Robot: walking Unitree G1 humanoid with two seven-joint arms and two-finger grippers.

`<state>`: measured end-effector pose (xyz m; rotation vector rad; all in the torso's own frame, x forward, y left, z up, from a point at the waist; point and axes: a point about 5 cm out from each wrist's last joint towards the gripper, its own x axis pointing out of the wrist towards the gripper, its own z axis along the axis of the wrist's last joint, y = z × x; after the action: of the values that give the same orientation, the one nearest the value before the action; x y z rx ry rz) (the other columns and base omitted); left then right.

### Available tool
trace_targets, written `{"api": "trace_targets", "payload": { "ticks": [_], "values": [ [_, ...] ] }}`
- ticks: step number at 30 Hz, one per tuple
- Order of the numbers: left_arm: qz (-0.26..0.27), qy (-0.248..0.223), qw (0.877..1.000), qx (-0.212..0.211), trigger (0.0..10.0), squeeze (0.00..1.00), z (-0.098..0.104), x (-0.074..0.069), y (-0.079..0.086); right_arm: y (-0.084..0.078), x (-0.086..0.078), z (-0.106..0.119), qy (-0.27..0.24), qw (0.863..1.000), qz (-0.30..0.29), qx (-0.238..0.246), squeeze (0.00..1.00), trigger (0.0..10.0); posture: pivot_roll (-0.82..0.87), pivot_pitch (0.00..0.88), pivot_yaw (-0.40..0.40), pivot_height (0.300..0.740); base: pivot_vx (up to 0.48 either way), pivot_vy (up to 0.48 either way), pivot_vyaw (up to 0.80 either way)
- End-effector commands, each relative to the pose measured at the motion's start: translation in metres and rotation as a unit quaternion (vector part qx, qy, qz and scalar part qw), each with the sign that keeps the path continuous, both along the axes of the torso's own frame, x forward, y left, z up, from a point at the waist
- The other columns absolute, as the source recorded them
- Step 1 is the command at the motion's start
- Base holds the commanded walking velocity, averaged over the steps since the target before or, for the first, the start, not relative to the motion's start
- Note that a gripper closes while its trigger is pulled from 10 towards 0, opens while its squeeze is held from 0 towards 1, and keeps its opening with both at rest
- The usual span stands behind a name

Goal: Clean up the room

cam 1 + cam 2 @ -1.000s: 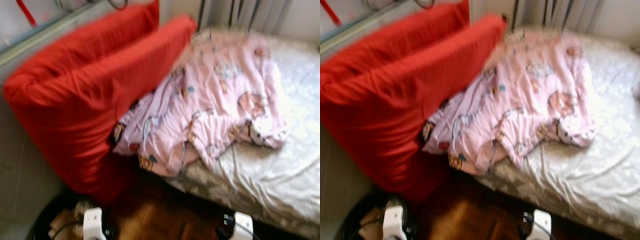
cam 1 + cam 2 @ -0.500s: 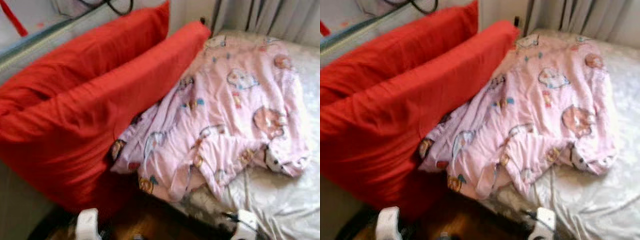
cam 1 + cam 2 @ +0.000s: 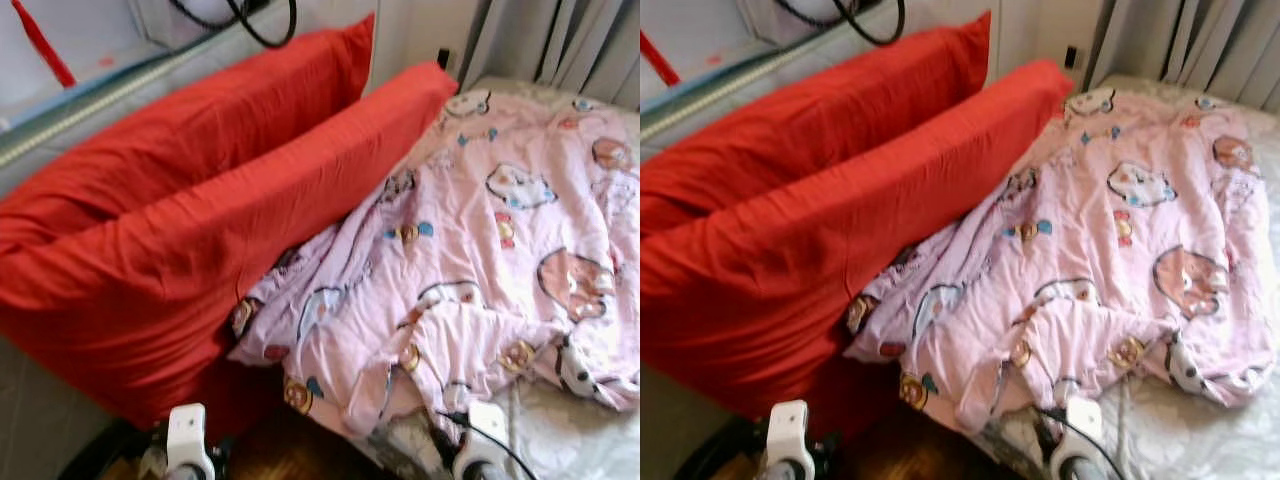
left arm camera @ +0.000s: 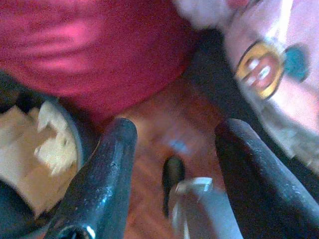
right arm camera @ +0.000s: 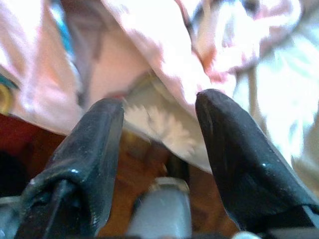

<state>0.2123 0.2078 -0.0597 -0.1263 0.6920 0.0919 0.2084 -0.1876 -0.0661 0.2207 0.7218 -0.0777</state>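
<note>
In the left eye view, one big red cushion (image 3: 200,230), folded double, is seen standing on edge along the left side of the bed (image 3: 590,440). A pink blanket (image 3: 480,270) with cartoon prints is spread crumpled over the bed, and its left edge is pressed against the cushion. A corner of the blanket hangs over the near edge of the bed. A black cable (image 3: 260,25) is seen on the wall behind the cushion, and grey curtains (image 3: 560,45) at the top right.

In the left wrist view, the left gripper (image 4: 174,144) is held with its fingers spread apart and empty, above a wooden floor (image 4: 164,124). A dark bin (image 4: 30,164) with pale paper inside is seen beside it.

In the right wrist view, the right gripper (image 5: 159,119) is also spread apart and empty, just before the hanging blanket and the edge of the bed.
</note>
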Motion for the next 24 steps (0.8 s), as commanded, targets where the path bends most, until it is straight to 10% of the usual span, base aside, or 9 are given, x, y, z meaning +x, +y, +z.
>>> {"api": "trace_targets", "payload": {
  "ticks": [1,9,24],
  "values": [
    [-0.001,-0.022,1.000,-0.002,10.0,0.00,0.004,0.004,0.002,-0.005,0.000,0.002,-0.018,1.000,-0.006,-0.001,0.00,10.0,-0.01,0.089,0.041,0.740,0.000,0.000,0.00],
    [-0.064,-0.224,0.972,0.025,10.0,0.00,0.061,0.052,-0.001,-0.017,0.031,0.036,-0.164,0.986,-0.018,-0.033,0.00,10.0,-0.01,0.063,0.031,0.740,0.000,0.000,0.00],
    [-0.076,-0.311,0.947,0.023,10.0,0.00,0.089,0.054,-0.018,-0.006,0.048,0.075,-0.306,0.950,0.009,-0.055,0.00,10.0,-0.01,0.117,0.029,0.740,0.000,0.000,0.00]
  ]
}}
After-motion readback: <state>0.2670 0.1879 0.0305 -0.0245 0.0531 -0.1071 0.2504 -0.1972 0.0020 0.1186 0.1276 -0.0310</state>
